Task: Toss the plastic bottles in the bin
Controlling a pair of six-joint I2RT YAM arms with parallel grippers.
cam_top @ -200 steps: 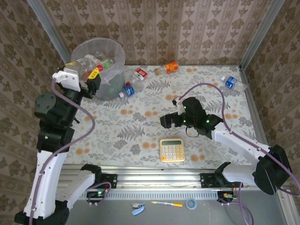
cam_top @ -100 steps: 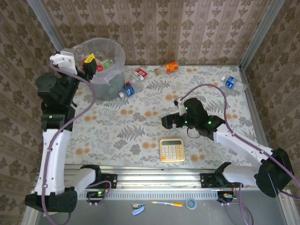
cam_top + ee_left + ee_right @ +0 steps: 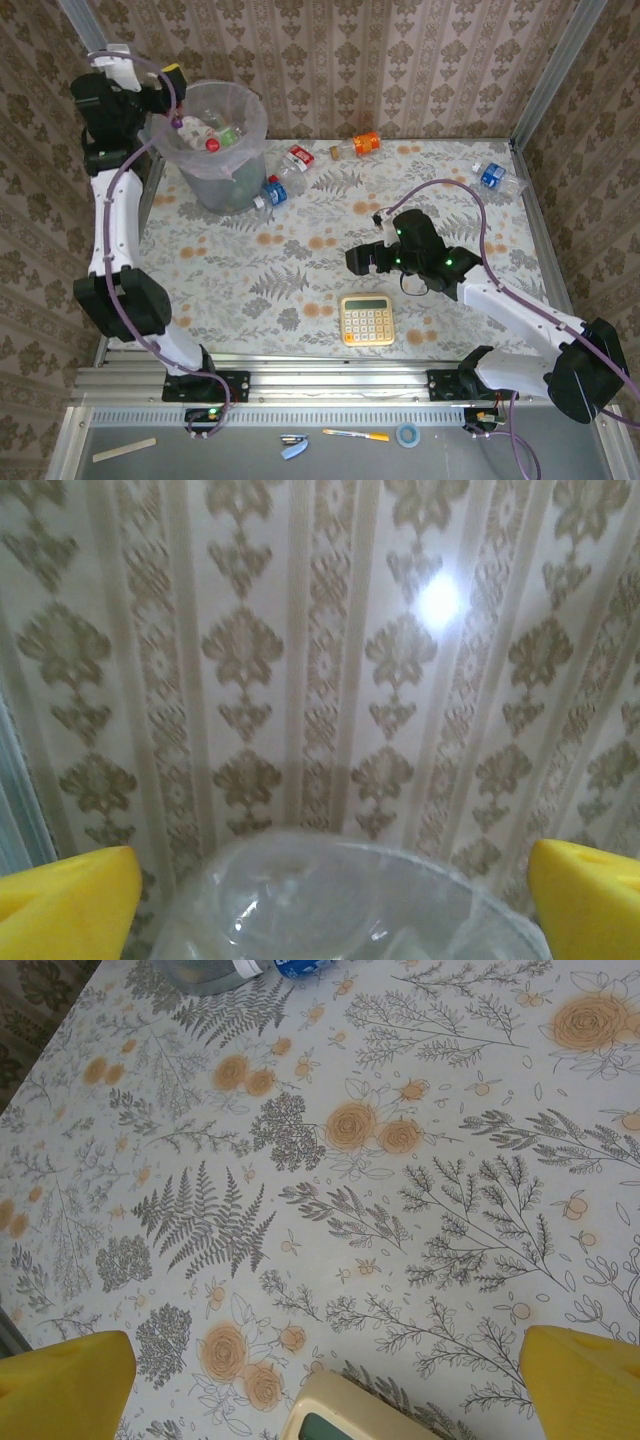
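Note:
The bin [image 3: 232,170] stands at the back left of the table, with several plastic bottles [image 3: 212,136] inside it. My left gripper [image 3: 166,82] is raised beside the bin's back left rim. It is open and empty [image 3: 330,905], looking over the bag-lined rim [image 3: 340,855] at the wall. On the table lie a red-labelled bottle [image 3: 298,158], a blue-labelled one [image 3: 272,191], an orange one [image 3: 358,145] and a blue one far right [image 3: 492,177]. My right gripper [image 3: 358,260] hovers open over the cloth [image 3: 325,1385], holding nothing.
A yellow calculator [image 3: 366,319] lies near the front centre, its top edge [image 3: 350,1410] just below my right fingers. The bin's base [image 3: 200,970] and the blue bottle [image 3: 305,966] show at the top of the right wrist view. Wallpapered walls close in the table.
My left arm has swung back and to the left, from the bin's near left side to beside its back rim. The right arm has hardly moved.

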